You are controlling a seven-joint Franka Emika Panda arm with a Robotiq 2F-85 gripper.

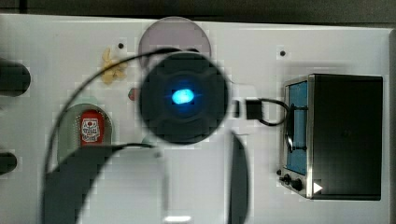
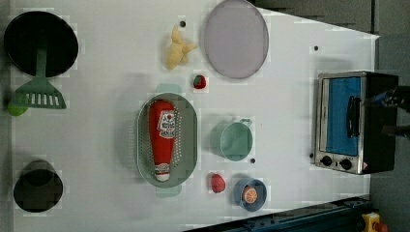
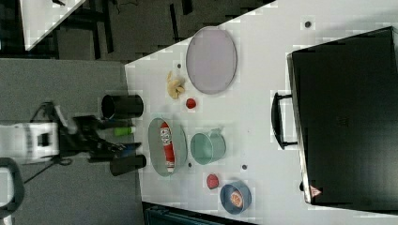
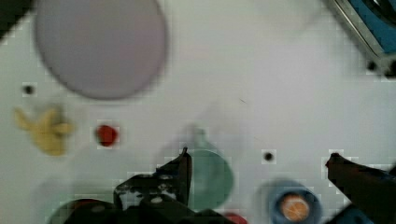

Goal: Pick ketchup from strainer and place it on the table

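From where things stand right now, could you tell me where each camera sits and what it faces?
Top view: overhead, looking down past the arm's round body at the table.
Left view: high, looking down on the ketchup lying in the strainer.
Right view: high and oblique; arm beside the table.
Wrist view: above the table, gripper open.
Left and right views share the oven.

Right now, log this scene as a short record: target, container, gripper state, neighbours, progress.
target: ketchup lying lengthwise in the strainer, white cap toward the left view's bottom
container: strainer, pale green, on the table
gripper: gripper high over the table, jaws open, holding nothing
neighbours: green cup on the left view's right of the strainer; lilac plate; toaster oven
progress: ketchup not yet picked
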